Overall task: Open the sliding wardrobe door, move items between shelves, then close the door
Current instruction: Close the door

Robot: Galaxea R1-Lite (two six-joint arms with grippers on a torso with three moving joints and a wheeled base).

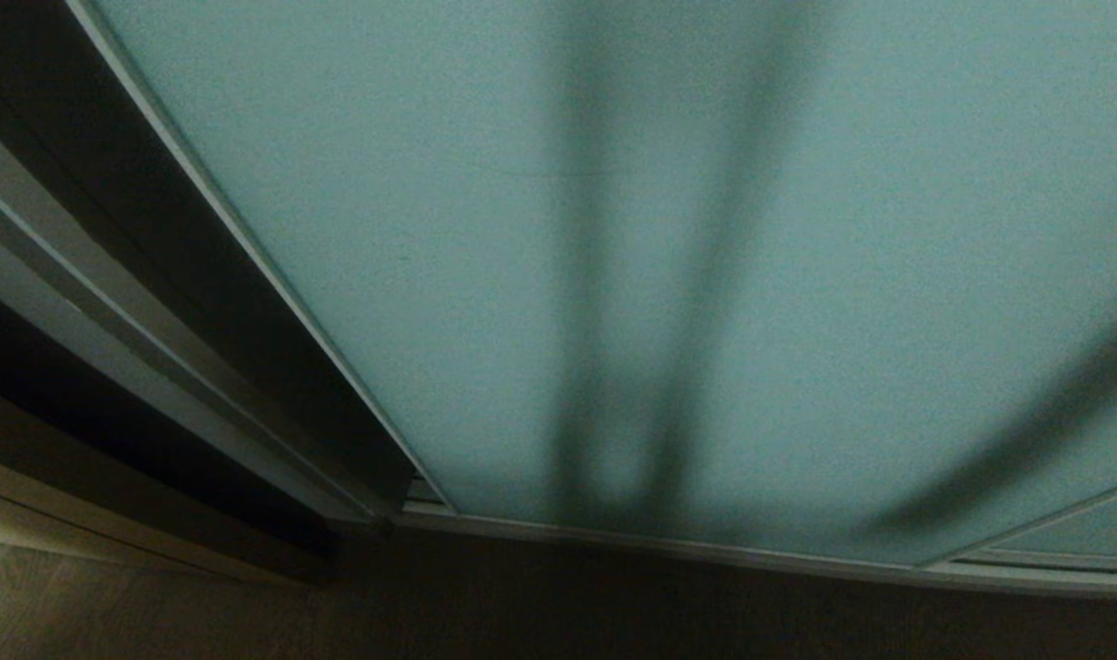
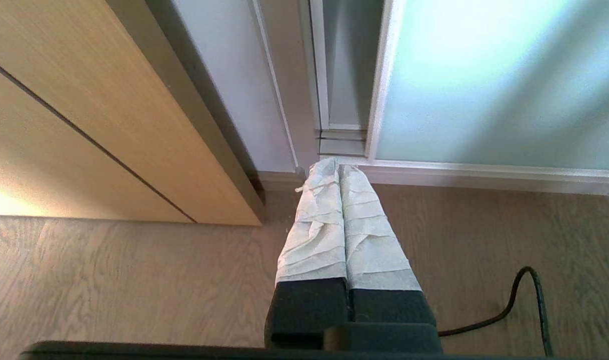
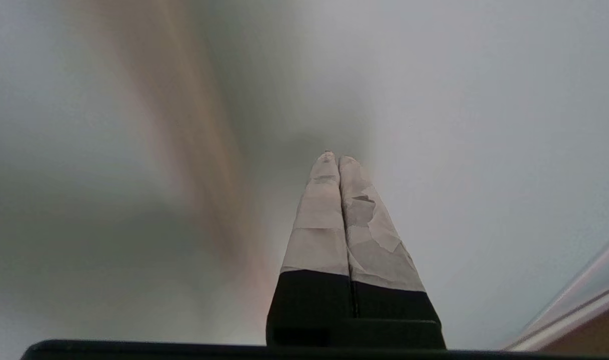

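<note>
Before the door (image 1: 797, 275), filling the head view: no arm visible there. Left tool (image 2: 338, 167) clenched, empty, pointing at the floor (image 2: 109, 280) near the door's bottom corner, beside the cabinet (image 2: 84, 125). Right tool (image 3: 337, 159) clenched, empty, against a blurred grey surface.

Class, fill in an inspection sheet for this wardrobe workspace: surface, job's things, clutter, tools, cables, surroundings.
Surface: grey-brown wood-grain floor.
Job's things: frosted pale blue-green glass sliding door in a thin silver frame fills the head view; items and shelves not seen.
Clutter: nothing seen.
Tools: left tool shut, empty, above the floor near the door's bottom corner; right tool shut, empty, before a blurred pale surface.
Cables: black cable on the floor.
Surroundings: beige wooden cabinet front.
</note>
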